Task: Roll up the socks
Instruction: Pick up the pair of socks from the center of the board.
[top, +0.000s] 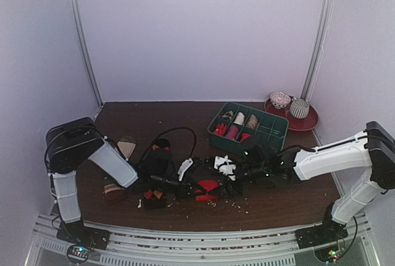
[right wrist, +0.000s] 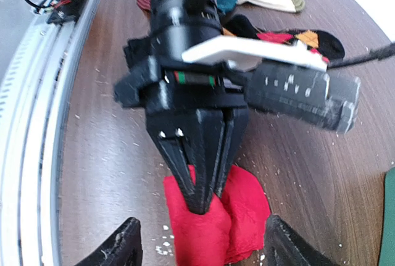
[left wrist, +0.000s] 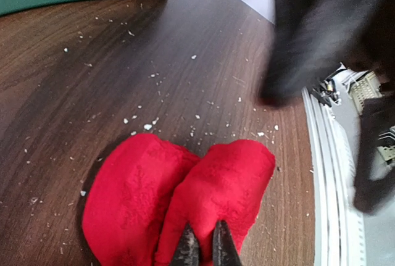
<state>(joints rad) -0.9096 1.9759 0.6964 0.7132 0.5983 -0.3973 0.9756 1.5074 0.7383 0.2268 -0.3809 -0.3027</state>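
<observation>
Pinching folded red sock (left wrist: 142, 204), left gripper (left wrist: 200, 242) clamped shut, right gripper (right wrist: 203, 255) spread wide, partly cropped

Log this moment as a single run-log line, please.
left end effector: shut on red sock | right end effector: open, facing it

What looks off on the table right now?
Small white flecks are scattered over the dark wooden table, thickest just beyond the bunched bright red fabric sock. They look like crumbs or debris, not part of the setup. What they are cannot be told. Nothing looks damaged.
</observation>
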